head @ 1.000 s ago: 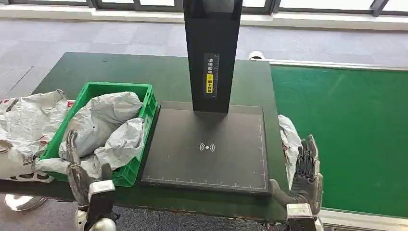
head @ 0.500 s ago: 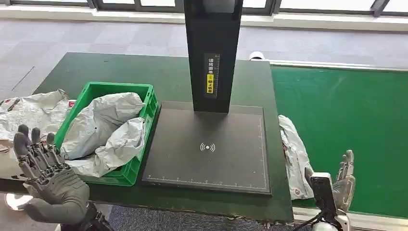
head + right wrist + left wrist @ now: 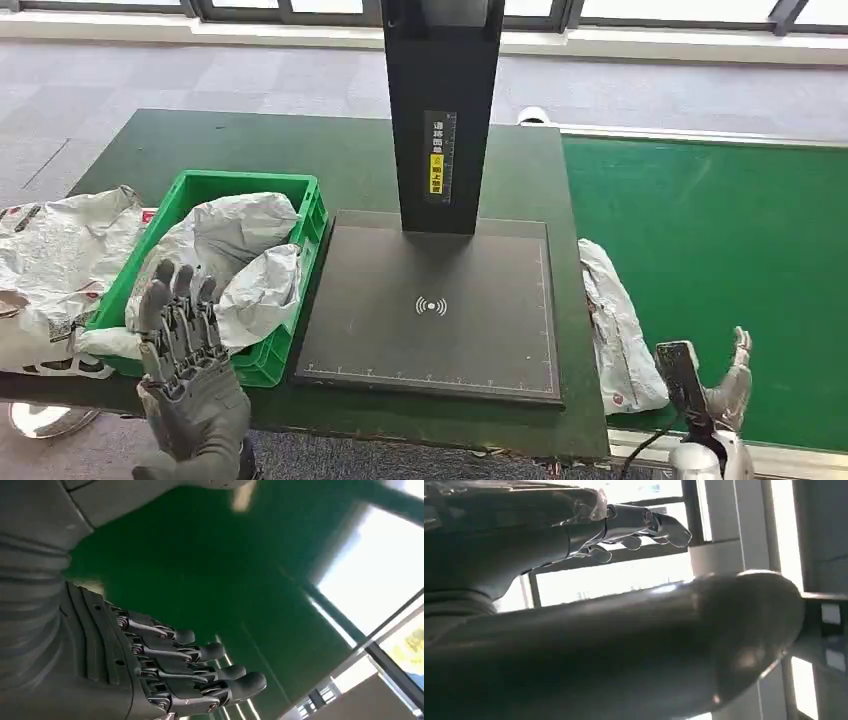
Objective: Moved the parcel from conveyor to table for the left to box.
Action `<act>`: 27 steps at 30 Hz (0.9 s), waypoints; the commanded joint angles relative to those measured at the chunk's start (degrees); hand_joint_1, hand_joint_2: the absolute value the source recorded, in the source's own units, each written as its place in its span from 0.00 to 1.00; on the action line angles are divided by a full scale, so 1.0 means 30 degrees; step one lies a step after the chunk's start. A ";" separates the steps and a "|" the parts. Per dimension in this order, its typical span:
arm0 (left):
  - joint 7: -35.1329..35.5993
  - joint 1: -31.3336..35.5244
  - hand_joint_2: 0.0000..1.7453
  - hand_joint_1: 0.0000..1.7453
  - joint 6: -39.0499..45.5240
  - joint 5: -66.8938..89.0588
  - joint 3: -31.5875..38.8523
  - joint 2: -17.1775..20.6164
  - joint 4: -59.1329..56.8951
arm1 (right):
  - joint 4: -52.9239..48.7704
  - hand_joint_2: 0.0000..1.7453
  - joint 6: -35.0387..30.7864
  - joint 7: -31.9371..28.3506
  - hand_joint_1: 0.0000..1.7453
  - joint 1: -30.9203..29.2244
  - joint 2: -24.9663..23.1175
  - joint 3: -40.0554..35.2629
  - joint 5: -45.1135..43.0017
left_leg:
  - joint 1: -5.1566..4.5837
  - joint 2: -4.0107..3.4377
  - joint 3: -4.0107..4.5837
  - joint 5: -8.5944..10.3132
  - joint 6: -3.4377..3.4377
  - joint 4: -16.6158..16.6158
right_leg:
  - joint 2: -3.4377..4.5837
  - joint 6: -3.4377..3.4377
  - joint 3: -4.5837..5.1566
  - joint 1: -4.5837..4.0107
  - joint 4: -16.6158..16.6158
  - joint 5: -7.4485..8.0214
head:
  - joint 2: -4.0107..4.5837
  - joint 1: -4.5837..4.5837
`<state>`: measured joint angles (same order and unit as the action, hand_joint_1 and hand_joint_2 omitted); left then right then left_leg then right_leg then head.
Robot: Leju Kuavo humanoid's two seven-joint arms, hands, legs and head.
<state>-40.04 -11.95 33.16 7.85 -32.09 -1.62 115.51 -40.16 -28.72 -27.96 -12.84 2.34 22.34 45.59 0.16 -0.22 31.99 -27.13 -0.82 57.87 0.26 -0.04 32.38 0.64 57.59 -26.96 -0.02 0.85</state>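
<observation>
- My left robot hand [image 3: 185,375] rises in the lower left of the head view, palm turned toward the camera, fingers spread and holding nothing. It hangs in front of the near edge of the green crate [image 3: 265,366], which I judge a ready pose for boxing.
- My right robot hand [image 3: 728,392] sits low in the lower right corner, over the near edge of the green conveyor [image 3: 720,260]. Its fingers are apart and empty; the right wrist view shows them loosely extended over the green belt.
- The parcel [image 3: 615,325], a crumpled grey-white mailer bag, lies right of centre. It lies on the conveyor, against the right edge of the dark desk [image 3: 300,160], just beside the black scanner pad [image 3: 435,310]. Neither robot hand touches it, so I judge the move to the desk not yet finished.
- The crate, left of centre, already carries grey mailer bags [image 3: 225,260] heaped above its rim. More bags [image 3: 55,260] lie at the far left of the frame.
- The scanner pad bears a white wireless-signal symbol at its middle and ruler marks along its edges, presumably for reading parcels laid on it.
- The black post [image 3: 440,110] rising from the pad carries a vertical strip of white Chinese characters with a yellow patch; they are too small for me to read.
</observation>
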 commanded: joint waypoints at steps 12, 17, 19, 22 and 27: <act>0.0014 -0.0077 0.00 0.00 -0.0033 -0.0021 -0.0021 0.0865 -0.1416 | 0.5968 1.00 0.0623 0.2291 0.00 -0.2336 -0.0714 -0.1355 0.2830 | 0.0011 0.0002 -0.0007 0.0015 -0.0021 -0.0028 | 0.0011 0.0007 -0.0025 -0.0025 -0.0026 0.0007 | 0.0000 0.0000; 0.0014 -0.0219 0.00 0.00 0.0561 0.0238 -0.0133 0.0876 -0.1475 | 0.6492 1.00 0.1140 0.2029 0.00 -0.2535 -0.1191 -0.1822 0.3130 | 0.0018 -0.0030 -0.0016 0.0026 -0.0019 -0.0055 | 0.0039 0.0008 -0.0030 -0.0027 -0.0060 0.0031 | 0.0000 0.0000; 0.0014 -0.0282 0.00 0.00 0.0722 0.0271 -0.0266 0.0968 -0.1438 | 0.6753 1.00 0.1732 0.1915 0.00 -0.2584 -0.1373 -0.2025 0.3206 | 0.0011 -0.0019 -0.0011 0.0012 -0.0022 -0.0026 | 0.0029 0.0005 -0.0025 -0.0015 -0.0020 0.0011 | 0.0000 0.0000; 0.0014 -0.0282 0.00 0.00 0.0722 0.0271 -0.0266 0.0968 -0.1438 | 0.6753 1.00 0.1732 0.1915 0.00 -0.2584 -0.1373 -0.2025 0.3206 | 0.0018 -0.0023 -0.0020 0.0025 -0.0025 -0.0050 | 0.0029 0.0009 -0.0028 -0.0023 -0.0050 0.0026 | 0.0000 0.0000; 0.0014 -0.0235 0.00 0.00 0.1138 0.0169 -0.0587 0.1261 -0.1378 | 0.7059 1.00 0.3132 0.1887 1.00 -0.2331 -0.1416 -0.2314 0.3301 | 0.0008 -0.0061 0.0049 -0.0007 -0.0035 -0.0020 | 0.0066 0.0005 -0.0067 -0.0028 -0.0014 0.0006 | 0.0000 0.0000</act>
<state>-40.06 -12.98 35.15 8.63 -32.85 -0.24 113.48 -25.11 -24.33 -22.32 -18.58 -0.57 18.73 55.41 0.18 -0.34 32.30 -27.20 -0.87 57.86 0.41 -0.03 32.25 0.55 57.59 -26.97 -0.02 0.85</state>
